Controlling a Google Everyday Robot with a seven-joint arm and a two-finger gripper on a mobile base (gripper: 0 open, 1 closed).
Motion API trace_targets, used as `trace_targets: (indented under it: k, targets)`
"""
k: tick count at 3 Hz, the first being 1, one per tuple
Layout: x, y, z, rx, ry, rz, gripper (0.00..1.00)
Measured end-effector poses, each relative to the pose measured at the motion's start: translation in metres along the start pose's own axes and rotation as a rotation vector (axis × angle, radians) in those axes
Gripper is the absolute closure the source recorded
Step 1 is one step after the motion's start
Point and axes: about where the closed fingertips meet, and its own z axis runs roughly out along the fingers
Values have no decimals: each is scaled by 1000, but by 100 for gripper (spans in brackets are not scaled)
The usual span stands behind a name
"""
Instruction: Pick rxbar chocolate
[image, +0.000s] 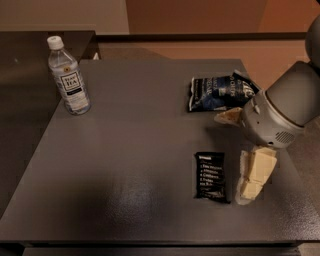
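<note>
The rxbar chocolate (212, 176) is a small flat black wrapper with lines of white text, lying flat on the dark grey table (130, 165) at the front right. My gripper (232, 157) hangs just to the right of the bar, low over the table. It is open and empty. One cream finger (256, 175) points down beside the bar's right edge, and the other finger (228, 116) sticks out to the left behind the bar. The grey wrist (280, 112) is above them.
A larger dark blue-black snack bag (220, 92) lies behind the bar, next to the wrist. A clear water bottle (69, 76) with a white cap stands at the table's back left. A darker counter (25, 75) adjoins on the left.
</note>
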Motion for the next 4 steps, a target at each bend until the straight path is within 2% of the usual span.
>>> trace_targets:
  k: [3, 4]
  targets:
    - [13, 24, 39, -33, -36, -19, 0]
    - [8, 26, 43, -35, -48, -19, 18]
